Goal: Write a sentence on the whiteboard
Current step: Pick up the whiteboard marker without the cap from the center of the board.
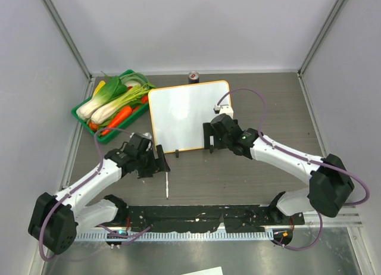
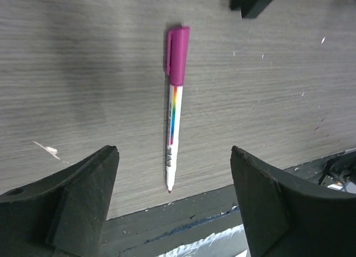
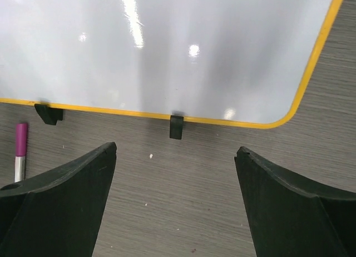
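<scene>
The whiteboard (image 1: 189, 115) lies flat on the tabletop (image 1: 238, 180). Off its near edge a marker (image 2: 174, 109) lies under the left jaws, spread apart; the right jaws gape over that edge.

The flat rectangular whiteboard (image 1: 187, 114) is shown white, edged by a thin orange-yellow rim with two black clips (image 3: 176, 126). The slim plastic marker pen (image 2: 173, 109) is capped in magenta, its white barrel marked with a rainbow stripe. The tabletop (image 2: 278, 90) is patterned in grey wood grain.
</scene>
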`<action>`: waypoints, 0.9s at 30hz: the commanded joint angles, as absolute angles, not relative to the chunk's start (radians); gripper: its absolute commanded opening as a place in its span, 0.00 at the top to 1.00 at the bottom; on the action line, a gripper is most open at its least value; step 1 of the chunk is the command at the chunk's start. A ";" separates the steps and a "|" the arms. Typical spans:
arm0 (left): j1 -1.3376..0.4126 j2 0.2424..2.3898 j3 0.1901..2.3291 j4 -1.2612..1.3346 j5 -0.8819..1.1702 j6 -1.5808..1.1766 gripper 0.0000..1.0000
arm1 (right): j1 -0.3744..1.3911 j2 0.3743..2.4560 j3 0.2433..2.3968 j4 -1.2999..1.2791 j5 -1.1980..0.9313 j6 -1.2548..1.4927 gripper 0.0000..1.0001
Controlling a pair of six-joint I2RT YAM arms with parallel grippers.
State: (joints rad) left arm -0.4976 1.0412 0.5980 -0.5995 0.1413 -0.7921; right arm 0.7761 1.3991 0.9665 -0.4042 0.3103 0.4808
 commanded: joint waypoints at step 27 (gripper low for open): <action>-0.994 1.302 0.597 -0.574 -0.123 -1.023 0.67 | 0.608 1.249 0.879 -0.318 0.094 0.485 0.06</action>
